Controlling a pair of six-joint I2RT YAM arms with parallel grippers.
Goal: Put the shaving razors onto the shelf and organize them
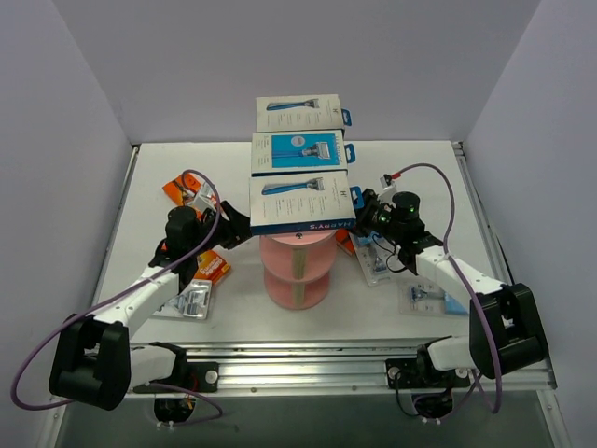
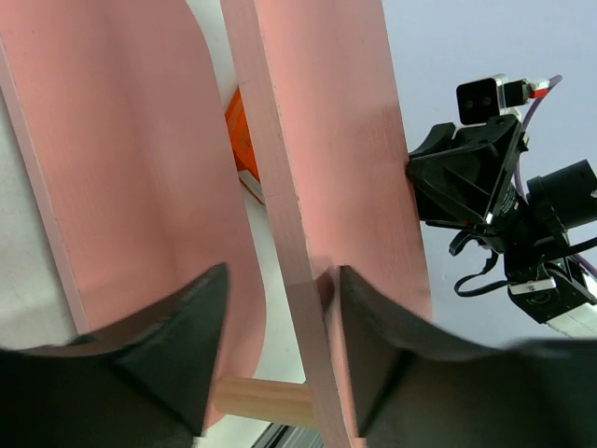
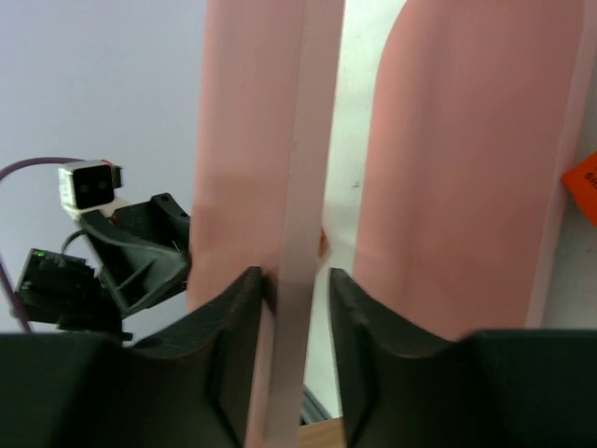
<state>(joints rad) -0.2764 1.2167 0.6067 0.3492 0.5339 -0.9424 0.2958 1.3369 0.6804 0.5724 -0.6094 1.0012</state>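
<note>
The pink shelf stands mid-table. Three white-and-blue razor boxes lie in a row on its long top tier: far, middle, near. My left gripper straddles the tier's left rim. In the left wrist view the rim runs between the fingers of the left gripper: one finger touches the tier, the other stands apart. My right gripper straddles the right rim. In its own view the right gripper has one finger against the tier and a narrow gap at the other.
Orange razor cards and a clear blister pack lie on the table at the left. More clear packs lie at the right, under the right arm. White walls close in the table on three sides.
</note>
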